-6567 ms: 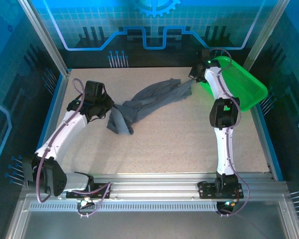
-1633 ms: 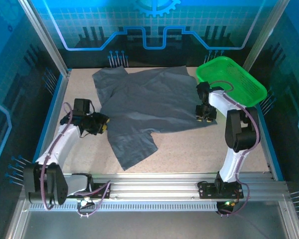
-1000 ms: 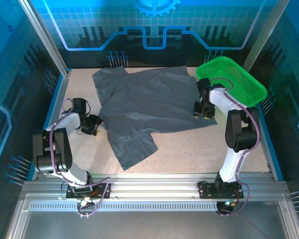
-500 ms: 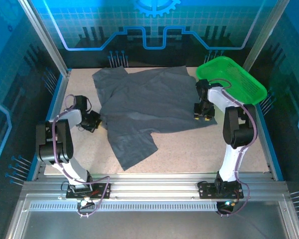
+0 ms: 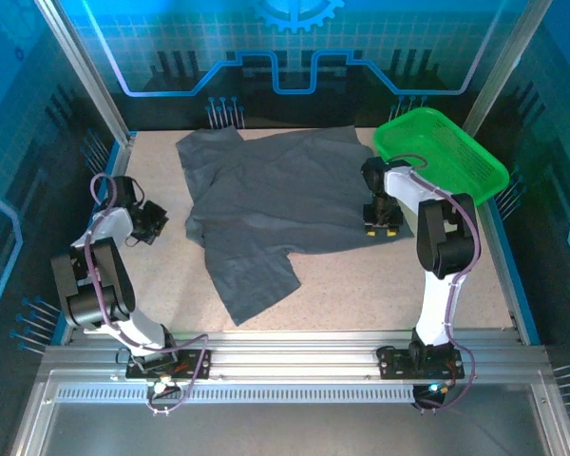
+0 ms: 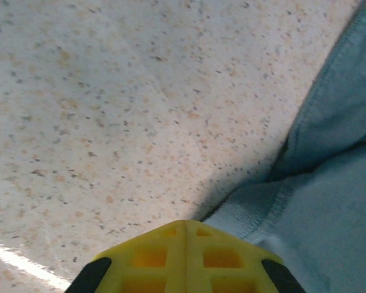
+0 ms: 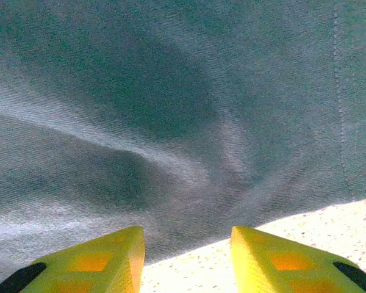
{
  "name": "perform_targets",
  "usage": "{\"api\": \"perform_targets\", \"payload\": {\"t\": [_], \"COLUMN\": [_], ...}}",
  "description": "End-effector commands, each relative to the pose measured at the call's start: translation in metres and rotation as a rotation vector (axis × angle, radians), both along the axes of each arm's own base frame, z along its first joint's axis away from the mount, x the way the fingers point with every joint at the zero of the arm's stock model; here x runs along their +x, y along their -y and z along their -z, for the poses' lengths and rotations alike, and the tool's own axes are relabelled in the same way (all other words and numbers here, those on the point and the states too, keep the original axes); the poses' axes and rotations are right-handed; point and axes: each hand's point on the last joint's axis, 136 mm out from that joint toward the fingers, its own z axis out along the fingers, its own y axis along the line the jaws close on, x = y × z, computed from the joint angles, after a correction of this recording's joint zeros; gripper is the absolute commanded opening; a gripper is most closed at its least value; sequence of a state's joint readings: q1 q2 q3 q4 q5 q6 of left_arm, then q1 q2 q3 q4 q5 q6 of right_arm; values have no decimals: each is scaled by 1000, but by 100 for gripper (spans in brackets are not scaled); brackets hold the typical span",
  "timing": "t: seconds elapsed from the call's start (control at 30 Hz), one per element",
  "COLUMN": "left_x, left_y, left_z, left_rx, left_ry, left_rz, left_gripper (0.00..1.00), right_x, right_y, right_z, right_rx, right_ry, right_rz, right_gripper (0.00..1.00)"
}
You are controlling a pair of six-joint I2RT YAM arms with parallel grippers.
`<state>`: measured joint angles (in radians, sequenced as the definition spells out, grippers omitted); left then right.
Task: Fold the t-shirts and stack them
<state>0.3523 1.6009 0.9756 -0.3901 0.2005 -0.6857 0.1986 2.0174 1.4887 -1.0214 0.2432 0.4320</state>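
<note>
You have one dark slate-grey t-shirt [image 5: 275, 204] spread open from the far edge of the surface [image 5: 361, 285] almost to the near edge. It lies mostly flat, with some soft wrinkles. One part of it reaches to the far left corner, and another part, like a flap, points toward the near side. Its right edge lies just beside the green basket [image 5: 475, 161], which stands in the far right corner.

Your left end effector [image 5: 150, 221] is low over the bare surface, at the left of the shirt and apart from it. In the left wrist view its two yellow fingers [image 6: 152, 256] meet along one seam, so they are together, and nothing is between them. Just in front of them you see a hemmed edge of the shirt, a little folded, with its shadow on the speckled surface.

Your right end effector [image 5: 382, 226] is at the right near edge of the shirt, pointing down at it. In the right wrist view its yellow fingers [image 7: 104, 259] stand apart with a clear gap. The cloth lies in front of them, and the pale surface shows in the gap, so they clamp nothing. The cloth there has one soft ridge and a stitched hem on the right.
</note>
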Motion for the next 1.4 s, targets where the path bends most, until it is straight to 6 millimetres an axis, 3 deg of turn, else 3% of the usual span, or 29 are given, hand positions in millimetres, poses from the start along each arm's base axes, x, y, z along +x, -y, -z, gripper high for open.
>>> {"api": "perform_targets", "payload": {"t": [0.0,0.07,0.17,0.67,0.87,0.93,1.07,1.37], "left_x": [6,2,-8,-20,-13,-9,-9,-17], "left_y": [39,62,80,80,82,81,70,28], "left_z": [-2,1,15,49,56,56,46,13], "left_rx": [-129,-149,-182,-109,-110,-105,-36,55], "left_ry": [14,-7,-73,-227,-207,-204,-197,-101], "left_rz": [81,108,82,61,58,58,53,29], "left_gripper": [26,35,39,38,28,22,0,0], "right_x": [4,6,8,18,21,20,19,20], "right_y": [-2,-3,-6,-20,-22,-23,-22,-19], "right_z": [-12,-14,-19,-43,-44,-45,-45,-41], "right_rx": [-6,4,25,128,142,145,144,148], "right_ry": [21,26,41,106,113,113,117,109], "right_rz": [-3,-5,-2,14,17,17,20,26], "right_gripper": [42,43,43,44,44,44,44,44]}}
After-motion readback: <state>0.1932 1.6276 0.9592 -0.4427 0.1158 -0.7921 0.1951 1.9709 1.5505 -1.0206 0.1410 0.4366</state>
